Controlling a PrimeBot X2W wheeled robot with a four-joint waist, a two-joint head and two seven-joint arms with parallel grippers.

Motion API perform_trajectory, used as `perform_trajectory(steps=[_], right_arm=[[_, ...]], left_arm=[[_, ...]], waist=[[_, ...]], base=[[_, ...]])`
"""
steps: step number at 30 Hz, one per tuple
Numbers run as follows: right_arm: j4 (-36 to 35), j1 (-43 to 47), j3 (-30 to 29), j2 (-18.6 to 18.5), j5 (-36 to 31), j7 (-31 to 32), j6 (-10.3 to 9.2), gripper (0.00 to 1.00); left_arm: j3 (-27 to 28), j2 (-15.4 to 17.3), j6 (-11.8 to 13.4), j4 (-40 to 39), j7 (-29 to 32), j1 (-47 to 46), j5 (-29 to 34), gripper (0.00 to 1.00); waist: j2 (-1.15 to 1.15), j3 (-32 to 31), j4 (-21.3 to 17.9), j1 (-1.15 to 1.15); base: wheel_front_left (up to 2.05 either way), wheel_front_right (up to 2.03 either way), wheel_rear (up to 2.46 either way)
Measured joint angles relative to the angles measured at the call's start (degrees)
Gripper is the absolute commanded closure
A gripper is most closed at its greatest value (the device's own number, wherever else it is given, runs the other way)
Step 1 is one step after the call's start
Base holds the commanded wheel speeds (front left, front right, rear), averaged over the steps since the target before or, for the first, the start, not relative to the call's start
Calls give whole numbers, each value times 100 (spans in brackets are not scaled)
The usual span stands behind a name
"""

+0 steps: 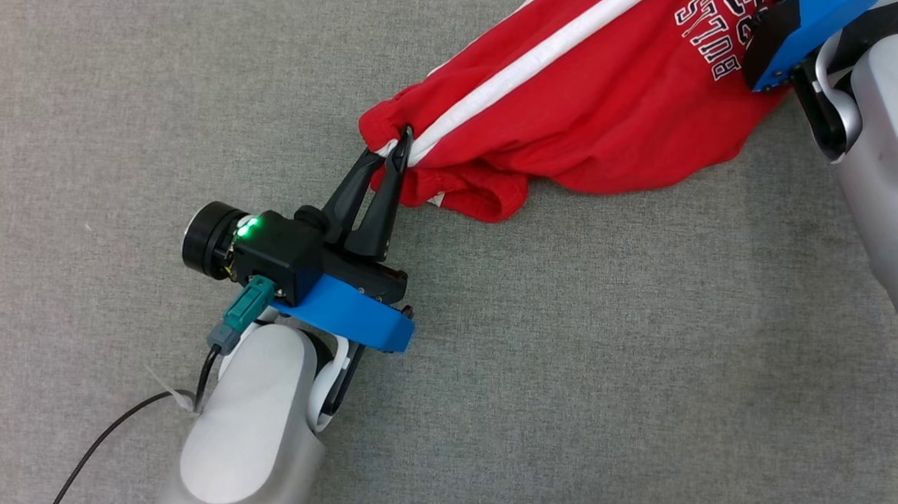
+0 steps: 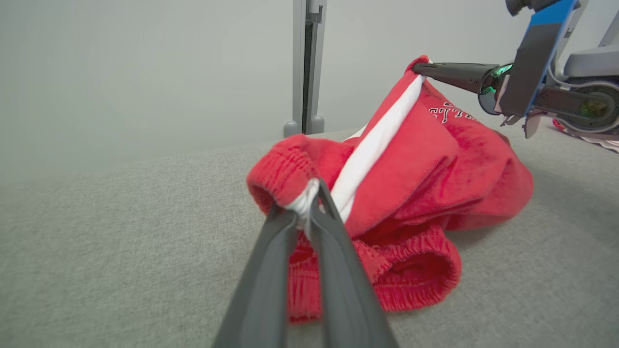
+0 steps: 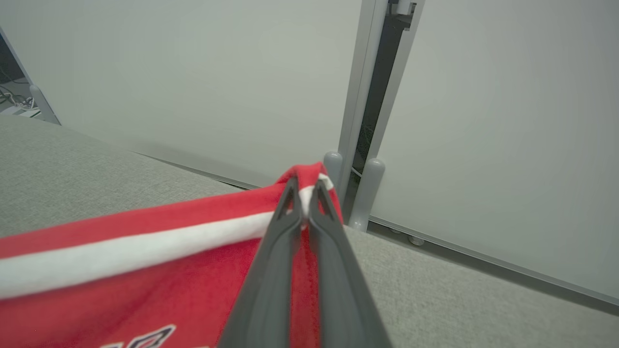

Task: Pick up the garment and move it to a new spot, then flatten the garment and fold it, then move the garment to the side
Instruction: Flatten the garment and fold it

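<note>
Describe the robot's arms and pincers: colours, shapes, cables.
The left forearm and right forearm are smooth silver-grey, each with a blue wrist bracket. The left pincer and right pincer have two long tapering dark fingers. The left wrist carries a black camera module with a green light, a teal connector and a black cable.

Red garment (image 1: 604, 129): white outlined lettering (image 1: 707, 35) reads "BULLS", with number "23" beside it, both upside down in the head view. Left wrist view: letters too creased to read.

Red garment (image 1: 603, 121) — white side stripe, "BULLS 23" print, elastic-ribbed openings — stretched taut along the stripe, raised at both ends, lower folds bunched on grey surface (image 1: 180, 105).
</note>
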Motion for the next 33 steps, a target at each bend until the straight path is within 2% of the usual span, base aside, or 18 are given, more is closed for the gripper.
perform_trajectory(steps=[1,10,22,33], right_arm=[[70,-39,3,15,-8,-21,0,0],[419,66,104,-43,115,-118,0,0],[967,773,606,-223,665,105,0,0],[1169,1031,890,-342,1205,356,-1,0]], left_arm=[[-20,1,21,-10,0,-12,-26,0],[20,-2,200,-260,0,284,-91,0],[1007,49,396,-1069,0,1194,127,0],[1701,34,399,-1412,0,1658,268,0]], waist=[[0,-3,0,0],[0,-255,-24,-1],[0,-680,6,-2],[0,-675,134,-2]], base=[[0,0,0],[0,0,0],[0,0,0],[0,0,0]])
